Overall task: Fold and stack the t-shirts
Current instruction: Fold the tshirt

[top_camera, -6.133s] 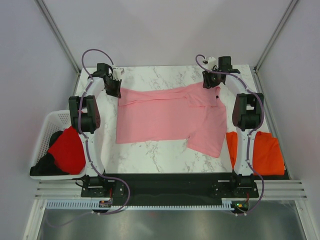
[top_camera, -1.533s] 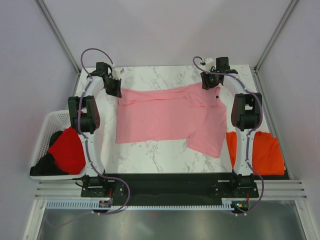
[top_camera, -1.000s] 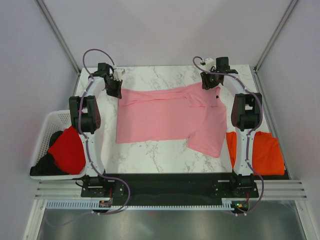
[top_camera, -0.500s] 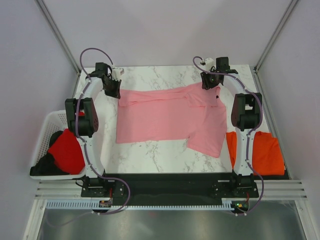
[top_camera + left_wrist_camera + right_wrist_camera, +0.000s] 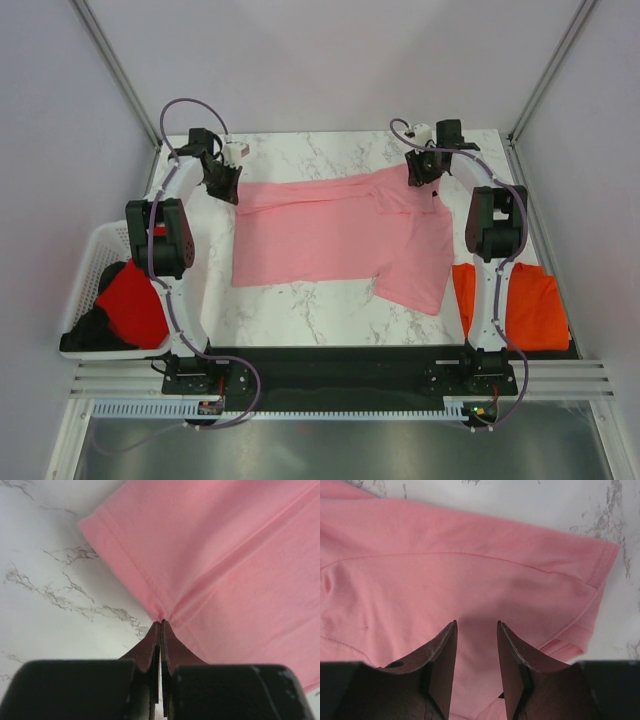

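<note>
left wrist | left gripper (image 5: 160, 626) pinching pink t-shirt (image 5: 230, 565) hem | right gripper (image 5: 476, 624) spread, contact unclear

Robot test cell of laboratory type; plain white enclosure walls (image 5: 300, 60) on aluminium posts (image 5: 115, 70); marble-pattern worktop (image 5: 300, 310); left arm (image 5: 165, 230) and right arm (image 5: 495, 225) bolted to a black base plate (image 5: 340, 365); slotted cable duct (image 5: 300, 408) along the near edge.

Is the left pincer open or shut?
Shut: the left pincer pinches the hem of the light pink fabric t-shirt, which puckers at its closed tips.
</note>
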You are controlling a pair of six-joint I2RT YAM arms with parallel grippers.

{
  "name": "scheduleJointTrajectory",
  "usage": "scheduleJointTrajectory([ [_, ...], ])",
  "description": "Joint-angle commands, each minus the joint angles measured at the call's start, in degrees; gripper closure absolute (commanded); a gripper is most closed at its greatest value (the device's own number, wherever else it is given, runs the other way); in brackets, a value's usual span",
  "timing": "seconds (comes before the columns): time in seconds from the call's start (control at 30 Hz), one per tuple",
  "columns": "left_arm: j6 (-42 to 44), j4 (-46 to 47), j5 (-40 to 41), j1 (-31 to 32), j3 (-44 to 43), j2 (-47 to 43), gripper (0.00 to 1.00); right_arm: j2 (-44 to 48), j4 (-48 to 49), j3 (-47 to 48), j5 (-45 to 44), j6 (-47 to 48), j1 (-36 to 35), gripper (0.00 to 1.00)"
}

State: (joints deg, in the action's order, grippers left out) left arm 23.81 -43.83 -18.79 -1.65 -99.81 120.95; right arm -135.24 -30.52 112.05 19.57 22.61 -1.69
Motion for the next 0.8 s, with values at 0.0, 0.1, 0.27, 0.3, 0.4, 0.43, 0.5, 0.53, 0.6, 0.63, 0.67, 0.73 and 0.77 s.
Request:
scheduleJointTrajectory([
  [0.0,4.6,-2.7,-1.9,-0.5,1.5,-3.6,0.98,4.5,-0.3,-0.9,1.7,1.1,0.7,0.55],
  [0.1,5.5,-2.9,-1.9,-0.5,3.1,-4.5,0.98,5.2,-0.6,-1.5,2.0,1.5,0.8,0.55],
  [0.27,6.4,-3.4,-2.8,-0.5,6.0,-5.2,0.98,5.9,-1.4,-1.7,2.4,2.0,1.1,0.55],
  [0.3,6.5,-3.4,-3.1,-0.5,6.4,-5.2,0.98,6.0,-1.5,-1.7,2.6,2.2,1.3,0.55],
  [0.4,6.9,-4.3,-2.5,-0.5,7.0,-5.4,0.96,6.3,-2.5,-1.4,2.7,2.9,1.3,0.55],
  [0.43,7.2,-4.7,-1.3,-0.6,7.8,-5.8,0.94,6.4,-3.2,-1.2,2.7,3.1,1.3,0.55],
  [0.5,7.6,-5.1,0.1,-0.8,8.5,-6.9,0.84,7.4,-3.8,-1.3,2.8,3.1,1.4,0.55],
  [0.53,7.7,-5.2,0.0,-1.2,8.8,-8.1,0.83,7.8,-4.2,-1.4,3.1,3.1,1.5,0.55],
  [0.6,7.4,-5.2,0.0,-1.5,8.1,-9.4,0.76,9.0,-4.6,-2.0,3.5,3.2,1.5,0.55],
  [0.63,7.1,-5.1,-0.3,-1.5,6.7,-10.1,0.74,9.3,-4.9,-2.1,3.8,3.3,1.4,0.54],
  [0.67,6.8,-5.1,-0.5,-1.5,5.8,-10.1,0.72,9.6,-5.1,-2.4,3.8,3.4,1.5,0.54],
  [0.73,5.4,-5.2,-1.8,-1.6,2.2,-9.3,0.71,10.3,-5.7,-2.6,3.9,3.4,1.5,0.54],
  [0.77,4.6,-5.3,-2.0,-1.6,1.0,-7.8,0.71,10.4,-5.8,-2.9,4.2,3.2,1.5,0.53],
])
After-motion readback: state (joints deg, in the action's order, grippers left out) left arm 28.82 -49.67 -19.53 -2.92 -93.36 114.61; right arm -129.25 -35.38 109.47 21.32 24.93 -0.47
